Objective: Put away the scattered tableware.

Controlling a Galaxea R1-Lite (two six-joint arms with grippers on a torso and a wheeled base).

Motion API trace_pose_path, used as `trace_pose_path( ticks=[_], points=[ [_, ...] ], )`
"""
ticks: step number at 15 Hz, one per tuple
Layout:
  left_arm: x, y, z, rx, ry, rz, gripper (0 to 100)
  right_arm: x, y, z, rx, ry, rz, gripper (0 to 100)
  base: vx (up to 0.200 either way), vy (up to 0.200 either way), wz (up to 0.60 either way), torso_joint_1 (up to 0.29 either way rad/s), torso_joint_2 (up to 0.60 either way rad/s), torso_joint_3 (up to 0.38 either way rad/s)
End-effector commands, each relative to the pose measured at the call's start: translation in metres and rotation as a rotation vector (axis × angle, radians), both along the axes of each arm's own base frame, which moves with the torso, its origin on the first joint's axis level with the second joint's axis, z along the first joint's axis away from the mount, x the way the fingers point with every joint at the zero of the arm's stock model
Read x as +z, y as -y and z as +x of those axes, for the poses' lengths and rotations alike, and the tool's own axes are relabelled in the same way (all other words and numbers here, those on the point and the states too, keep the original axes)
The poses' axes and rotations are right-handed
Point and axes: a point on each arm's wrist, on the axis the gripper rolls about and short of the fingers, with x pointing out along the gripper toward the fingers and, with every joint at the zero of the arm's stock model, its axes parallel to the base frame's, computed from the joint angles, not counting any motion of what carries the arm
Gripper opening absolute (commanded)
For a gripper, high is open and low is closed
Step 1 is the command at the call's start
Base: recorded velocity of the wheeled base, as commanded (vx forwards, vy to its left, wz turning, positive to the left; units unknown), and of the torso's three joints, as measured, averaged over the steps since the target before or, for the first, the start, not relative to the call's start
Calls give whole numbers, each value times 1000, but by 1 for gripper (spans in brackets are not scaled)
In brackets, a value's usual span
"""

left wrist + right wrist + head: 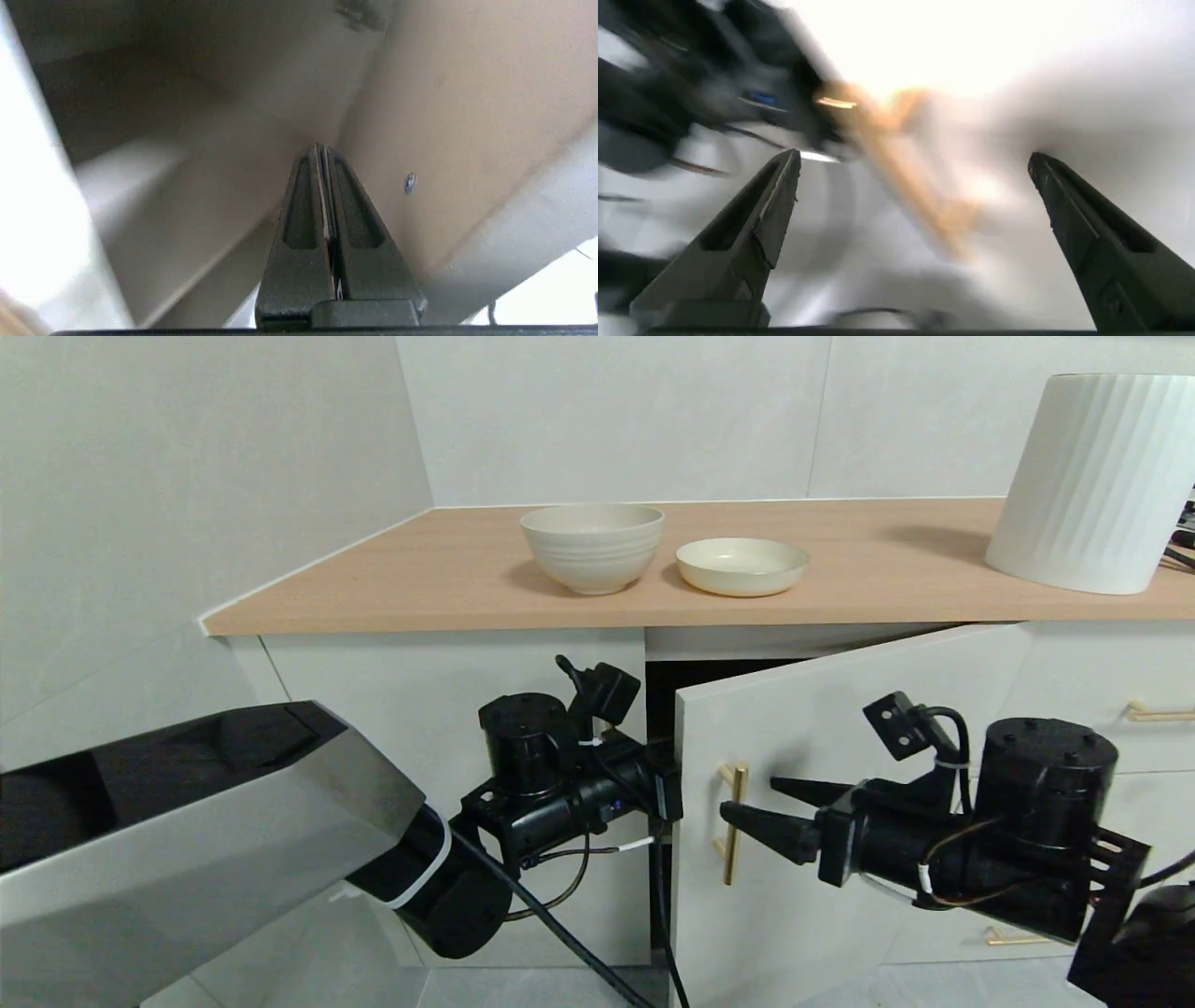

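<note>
Head view: the bowl (592, 546) and dish (742, 566) sat unstowed on the worktop (420, 581), the cupboard door (840, 728) only part open. Left wrist view: the left gripper (320, 154) had its fingers together beside the door. Right wrist view: the right gripper (913, 157) had its fingers apart before the handle (910, 187)

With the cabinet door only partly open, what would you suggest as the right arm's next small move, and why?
Probably ease the right gripper back, away from the slim brass handle. The handle lies between its open jaws, and the white cabinet door is only ajar. The left gripper, jaws shut, sits behind the door's edge. Backing off would likely let it push the door wider.
</note>
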Motion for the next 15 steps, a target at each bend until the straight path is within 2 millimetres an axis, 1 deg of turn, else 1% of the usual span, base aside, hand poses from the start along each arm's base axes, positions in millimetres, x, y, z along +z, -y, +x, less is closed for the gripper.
trace_pose_path(
  ticks=[1, 2, 3, 4, 5, 6, 7, 8, 9, 12, 14, 15],
  points=[
    [10, -2, -1, 7, 15, -10, 0, 9, 31, -37, -27, 77, -68, 100, 0, 0, 0, 0, 0, 0],
    [18, -2, -5, 1, -9, 19, 0, 12, 38, -66, 8, 70, -78, 100, 0, 0, 0, 0, 0, 0],
    [24, -3, -7, -1, -19, 43, 0, 12, 44, -80, -11, 40, -110, 100, 0, 0, 0, 0, 0, 0],
    [29, -2, -8, -6, -32, 71, 0, 11, 50, -86, -63, 4, -171, 100, 0, 0, 0, 0, 0, 0],
    [31, -1, -9, -10, -40, 90, 0, 12, 53, -88, -117, -7, -223, 100, 0, 0, 0, 0, 0, 0],
    [31, 2, -9, -19, -49, 120, 0, 17, 56, -93, -175, -24, -277, 100, 0, 0, 0, 0, 0, 0],
    [29, 4, -10, -25, -38, 131, 0, 20, 54, -105, -122, -24, -280, 100, 0, 0, 0, 0, 0, 0],
    [28, 4, -11, -24, -33, 136, 0, 21, 53, -112, -86, -25, -281, 100, 0, 0, 0, 0, 0, 0],
    [22, 1, -15, -23, -35, 143, 0, 18, 49, -126, -6, -52, -309, 100, 0, 0, 0, 0, 0, 0],
    [21, -3, -17, -18, -14, 129, 0, 13, 45, -132, 60, -103, -314, 100, 0, 0, 0, 0, 0, 0],
    [19, -4, -18, -18, -20, 134, 0, 13, 45, -133, 62, -102, -309, 100, 0, 0, 0, 0, 0, 0],
    [18, -4, -18, -18, -24, 136, 0, 13, 45, -134, 68, -101, -309, 100, -200, 0, 0, 2, 2, 2]
  ],
)
